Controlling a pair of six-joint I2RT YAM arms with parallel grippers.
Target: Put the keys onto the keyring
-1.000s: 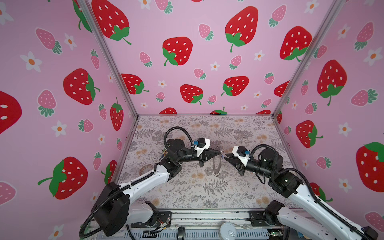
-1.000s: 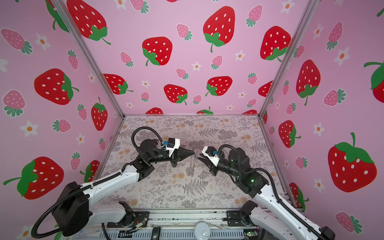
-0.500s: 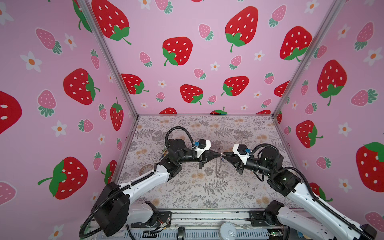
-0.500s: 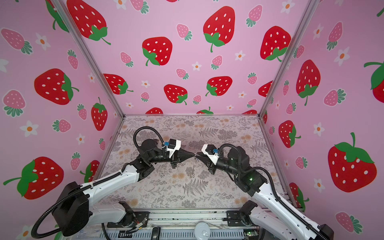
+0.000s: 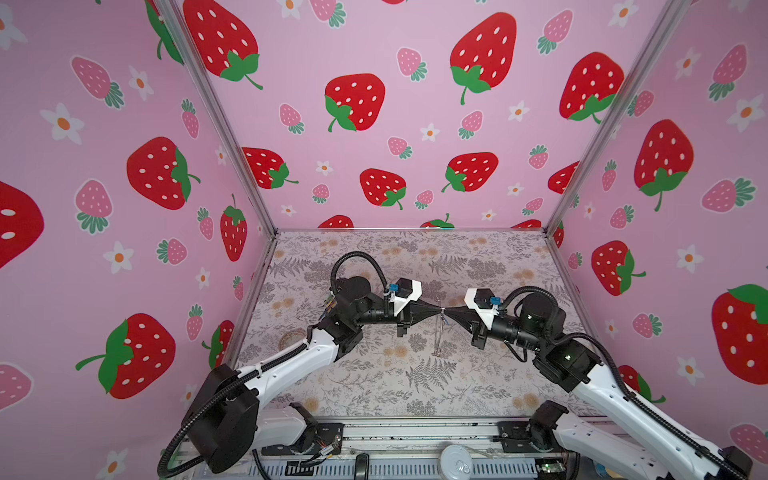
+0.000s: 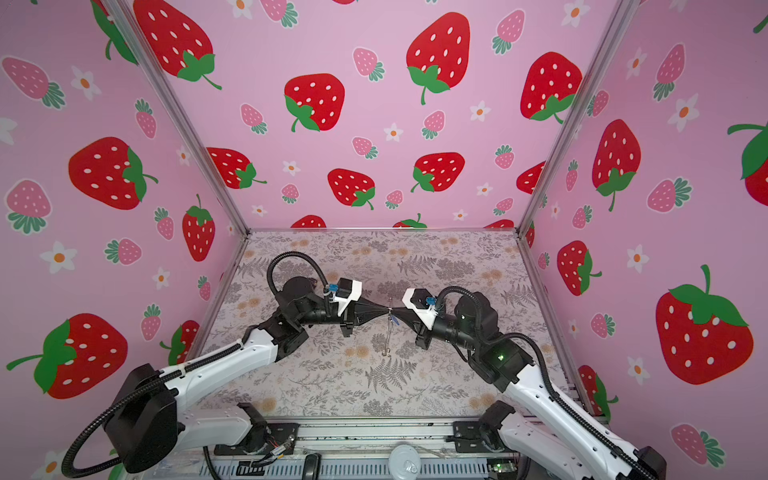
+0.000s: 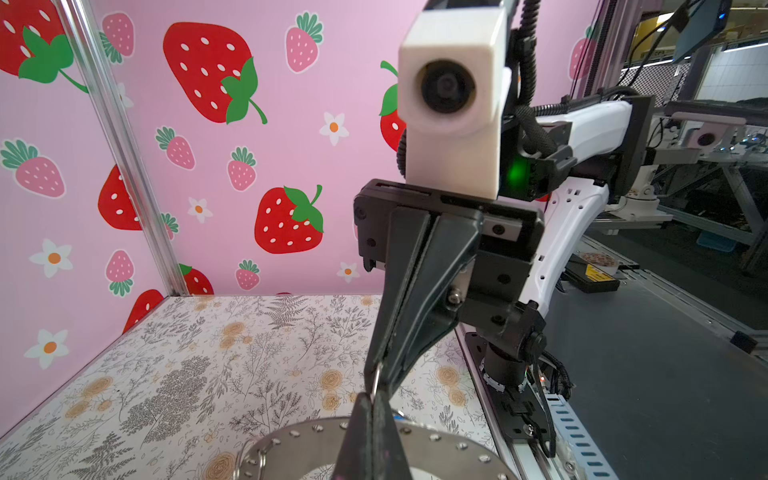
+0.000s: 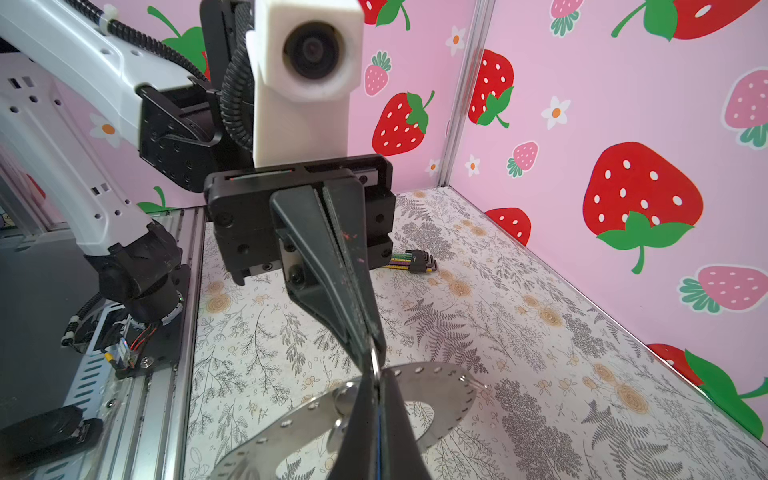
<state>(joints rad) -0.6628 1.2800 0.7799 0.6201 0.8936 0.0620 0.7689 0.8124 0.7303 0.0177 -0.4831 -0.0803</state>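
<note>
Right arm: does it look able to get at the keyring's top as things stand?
Likely yes: the right gripper meets the left gripper tip to tip at the top of the hanging keyring, a thin piece of shiny metal between.

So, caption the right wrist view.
Left gripper and right gripper, both shut, meet tip to tip at the rim of the keyring.

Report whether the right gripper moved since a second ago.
Yes. Against the mat in a top view, the right gripper has edged left and toward the back wall, meeting the left gripper tip to tip above the hanging keyring.
</note>
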